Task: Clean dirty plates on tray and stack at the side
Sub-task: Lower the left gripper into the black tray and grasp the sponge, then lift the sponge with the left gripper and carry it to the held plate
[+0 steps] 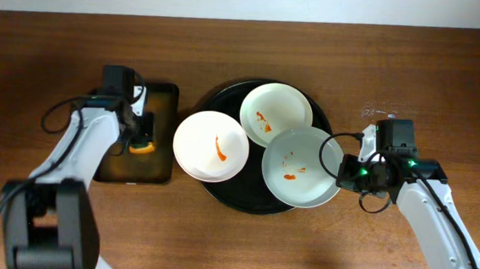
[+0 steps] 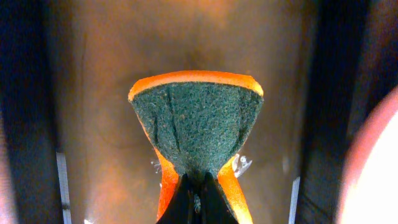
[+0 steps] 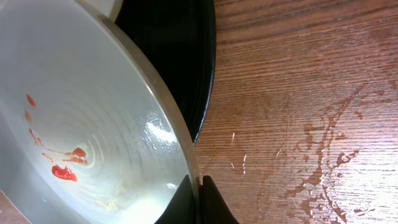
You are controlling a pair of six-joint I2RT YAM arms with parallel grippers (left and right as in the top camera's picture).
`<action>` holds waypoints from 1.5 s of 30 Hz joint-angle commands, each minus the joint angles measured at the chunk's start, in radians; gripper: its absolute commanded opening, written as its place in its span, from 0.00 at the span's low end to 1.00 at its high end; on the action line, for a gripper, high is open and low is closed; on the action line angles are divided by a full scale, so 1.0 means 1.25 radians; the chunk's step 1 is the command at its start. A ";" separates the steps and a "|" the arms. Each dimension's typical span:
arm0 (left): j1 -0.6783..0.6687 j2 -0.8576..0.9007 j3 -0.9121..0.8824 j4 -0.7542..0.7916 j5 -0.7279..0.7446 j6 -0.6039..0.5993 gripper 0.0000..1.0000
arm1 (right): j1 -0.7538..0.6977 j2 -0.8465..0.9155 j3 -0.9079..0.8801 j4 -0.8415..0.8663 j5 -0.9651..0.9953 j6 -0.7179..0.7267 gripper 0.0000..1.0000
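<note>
Centrally, the black tray [image 1: 239, 204] carries three sauce-smeared white plates: the left plate [image 1: 211, 146] overhanging its left rim, the far plate [image 1: 276, 114] at its back, and the right plate [image 1: 301, 166], whose edge the right gripper [image 3: 198, 199] pinches. Left of that tray, above the smaller rectangular tray [image 1: 148, 175], the left gripper [image 2: 199, 186] is clamped on an orange-and-green sponge [image 2: 196, 124].

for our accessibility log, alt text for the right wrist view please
The right gripper pinches the rim of a white plate smeared with red sauce, with the black tray beneath. Wet streaks mark the wood table beside it.
</note>
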 commanded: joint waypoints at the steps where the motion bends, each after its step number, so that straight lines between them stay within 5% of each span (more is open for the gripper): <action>1: 0.003 -0.116 0.003 -0.021 0.001 0.004 0.00 | -0.002 -0.008 0.017 0.000 0.002 0.000 0.04; 13: 0.003 0.075 -0.035 0.030 0.001 0.004 0.00 | -0.002 -0.008 0.017 -0.002 0.002 0.000 0.04; 20: 0.002 -0.103 -0.007 0.007 0.008 0.004 0.00 | -0.002 -0.008 0.017 -0.002 0.002 0.000 0.04; 23: 0.002 -0.148 -0.007 -0.019 0.132 0.040 0.00 | -0.002 -0.008 0.017 0.000 0.002 0.000 0.04; 25: 0.003 -0.153 -0.007 -0.025 0.214 0.074 0.00 | -0.002 -0.008 0.017 -0.001 0.002 0.000 0.04; 45: -0.023 -0.153 -0.007 0.009 0.266 0.126 0.00 | -0.002 -0.008 0.017 -0.003 0.002 0.000 0.04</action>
